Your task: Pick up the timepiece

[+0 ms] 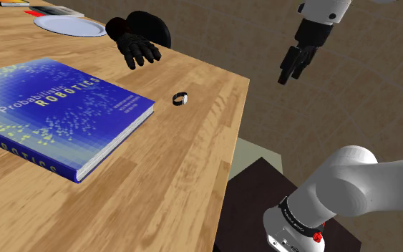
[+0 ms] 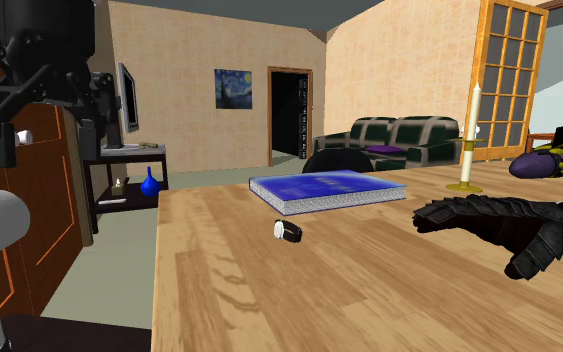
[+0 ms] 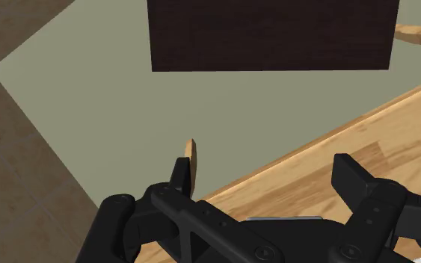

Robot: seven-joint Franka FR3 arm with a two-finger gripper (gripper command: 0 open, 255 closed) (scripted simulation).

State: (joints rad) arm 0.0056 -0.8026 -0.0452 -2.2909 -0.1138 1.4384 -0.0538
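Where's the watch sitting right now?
In the shoulder view the watch lies on the wooden table near its right edge, just right of the blue book and below the black glove, touching neither.

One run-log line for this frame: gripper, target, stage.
gripper: open, empty | watch: lying on table near blue book | stage: pre-grasp, no contact

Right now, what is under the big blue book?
The blue book lies flat on the wooden table, so tabletop is what shows around its edges. Whatever might sit beneath it is covered. The small watch lies apart from it on bare wood.
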